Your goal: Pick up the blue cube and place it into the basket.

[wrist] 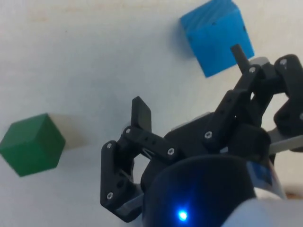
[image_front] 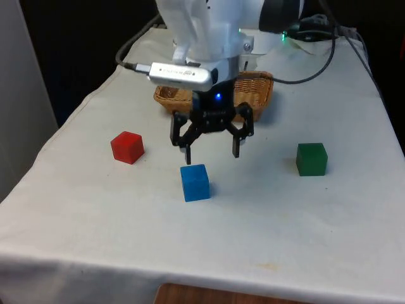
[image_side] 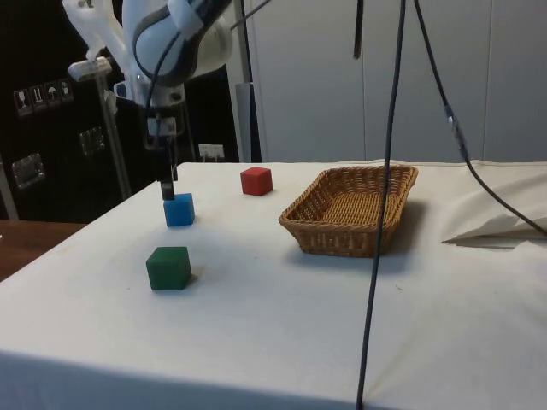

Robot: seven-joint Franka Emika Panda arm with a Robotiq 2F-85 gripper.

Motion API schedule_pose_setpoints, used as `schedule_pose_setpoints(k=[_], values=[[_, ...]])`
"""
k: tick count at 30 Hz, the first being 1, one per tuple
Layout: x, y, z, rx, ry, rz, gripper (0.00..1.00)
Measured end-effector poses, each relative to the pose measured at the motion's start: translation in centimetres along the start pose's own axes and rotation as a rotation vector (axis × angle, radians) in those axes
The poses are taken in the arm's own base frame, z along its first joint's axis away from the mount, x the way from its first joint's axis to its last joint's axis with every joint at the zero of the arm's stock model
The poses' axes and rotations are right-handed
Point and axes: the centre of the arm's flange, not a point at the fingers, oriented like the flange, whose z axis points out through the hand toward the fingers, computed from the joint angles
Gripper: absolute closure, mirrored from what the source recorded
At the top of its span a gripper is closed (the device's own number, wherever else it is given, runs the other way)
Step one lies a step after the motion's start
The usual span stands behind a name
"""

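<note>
The blue cube (image_front: 195, 182) rests on the white cloth near the table's front; it also shows in the side view (image_side: 179, 209) and the wrist view (wrist: 215, 36). My gripper (image_front: 212, 152) hangs open just above and a little behind the cube, nothing between its fingers (wrist: 141, 113). One fingertip stands close over the cube's far edge; the other is off towards the front view's right. In the side view the gripper (image_side: 169, 190) sits right above the cube. The wicker basket (image_front: 258, 89) stands behind the gripper, partly hidden by the arm, and its rim (image_side: 318, 231) looks empty.
A red cube (image_front: 127, 147) lies at the front view's left, a green cube (image_front: 311, 158) at its right. Black cables (image_side: 389, 179) hang down across the side view and trail over the cloth near the basket.
</note>
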Motion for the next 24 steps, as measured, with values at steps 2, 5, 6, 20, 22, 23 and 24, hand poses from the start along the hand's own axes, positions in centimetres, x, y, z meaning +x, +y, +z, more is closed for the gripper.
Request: schedule_pose_setpoints(k=[2, 5, 6, 20, 22, 23, 24], values=[[0.1, 0.6, 0.9, -0.003, -0.003, -0.014, 0.0], [0.3, 1.2, 1.5, -0.005, 0.0, -0.025, 0.0], [0.3, 1.5, 1.7, -0.003, 0.004, -0.028, 0.0], [-0.7, 3.2, 1.9, -0.007, -0.003, -0.023, 0.0], [-1.1, 3.8, 2.3, -0.003, -0.004, -0.023, 0.0], [-1.1, 3.9, 2.3, -0.004, -0.004, -0.023, 0.0], [-1.1, 4.1, 2.4, -0.005, -0.003, -0.021, 0.0]])
